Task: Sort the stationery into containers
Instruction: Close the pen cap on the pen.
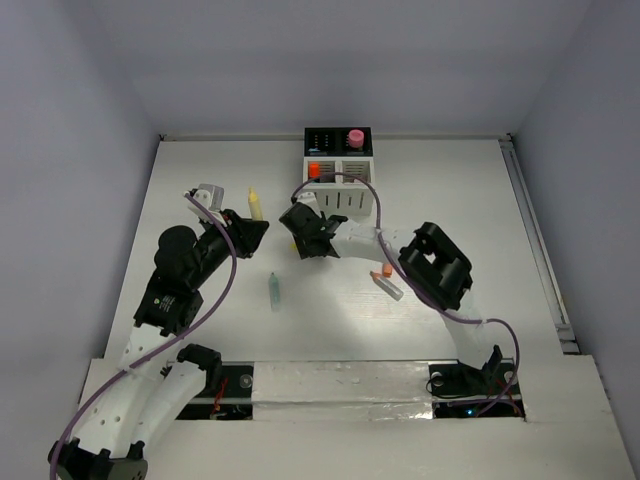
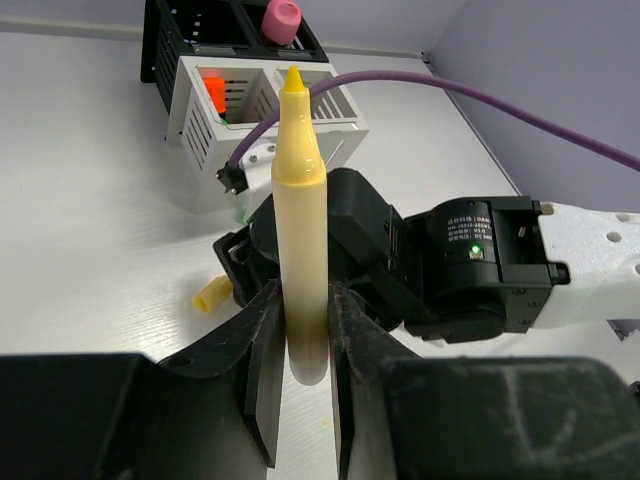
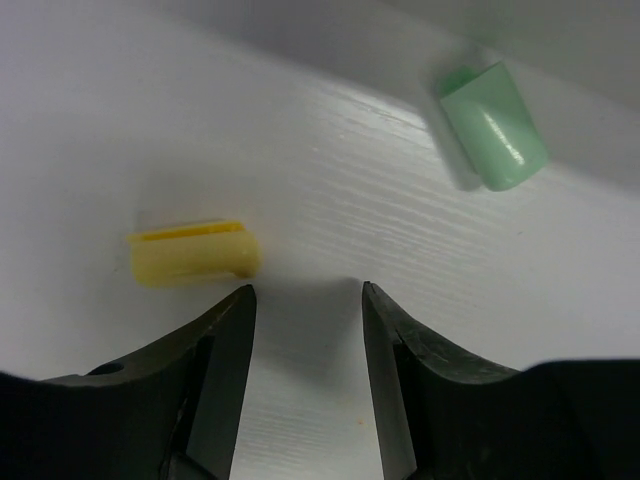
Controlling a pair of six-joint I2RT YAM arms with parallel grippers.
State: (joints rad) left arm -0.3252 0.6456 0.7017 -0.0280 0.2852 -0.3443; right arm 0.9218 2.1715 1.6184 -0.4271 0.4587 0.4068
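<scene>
My left gripper (image 1: 252,226) (image 2: 303,345) is shut on an uncapped yellow highlighter (image 1: 255,204) (image 2: 300,220) and holds it tip-up off the table. Its yellow cap (image 2: 211,296) (image 3: 193,252) lies on the table. My right gripper (image 1: 303,243) (image 3: 305,295) is open and empty, low over the table, with the cap just beyond its left fingertip. A green highlighter (image 1: 274,290) (image 3: 495,125) lies on the table nearby. The organizer (image 1: 338,190) (image 2: 200,130) stands at the back, with a pink item (image 1: 355,137) (image 2: 281,20) in a black compartment and an orange one (image 1: 314,170) (image 2: 214,92) in a white one.
An uncapped orange highlighter (image 1: 385,281) lies on the table beside the right forearm. The right arm's purple cable (image 2: 480,95) loops in front of the organizer. The right wrist body (image 2: 480,265) sits close behind the left gripper's fingers.
</scene>
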